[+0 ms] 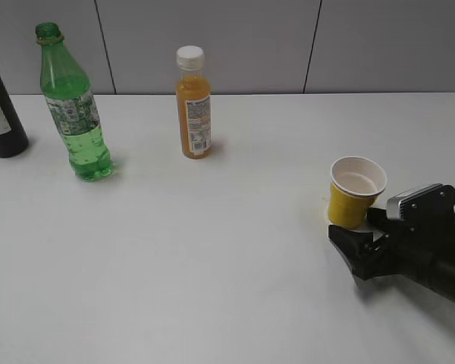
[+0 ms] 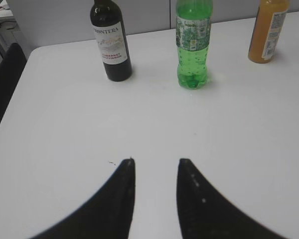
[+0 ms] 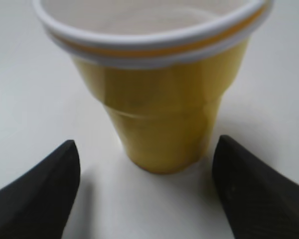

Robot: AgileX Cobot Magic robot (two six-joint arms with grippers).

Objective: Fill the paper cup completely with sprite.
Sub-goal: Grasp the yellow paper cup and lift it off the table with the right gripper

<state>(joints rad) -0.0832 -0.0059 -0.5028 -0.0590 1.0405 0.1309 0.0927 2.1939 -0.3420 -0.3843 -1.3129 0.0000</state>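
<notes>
Exterior view: the paper cup stands upright and empty at the right of the desk, the right claw just beside its base with jaws apart; the sprite, uncapped, stands well apart at far left, between a dark bottle and an orange juice bottle. Left wrist view: the left claw, jaws apart and empty, faces the sprite from a distance. Right wrist view: the cup sits between the spread jaws, untouched. Judged progress: nothing poured; grasping, pouring remain.

orange juice bottle, dark wine bottle, white table
</notes>
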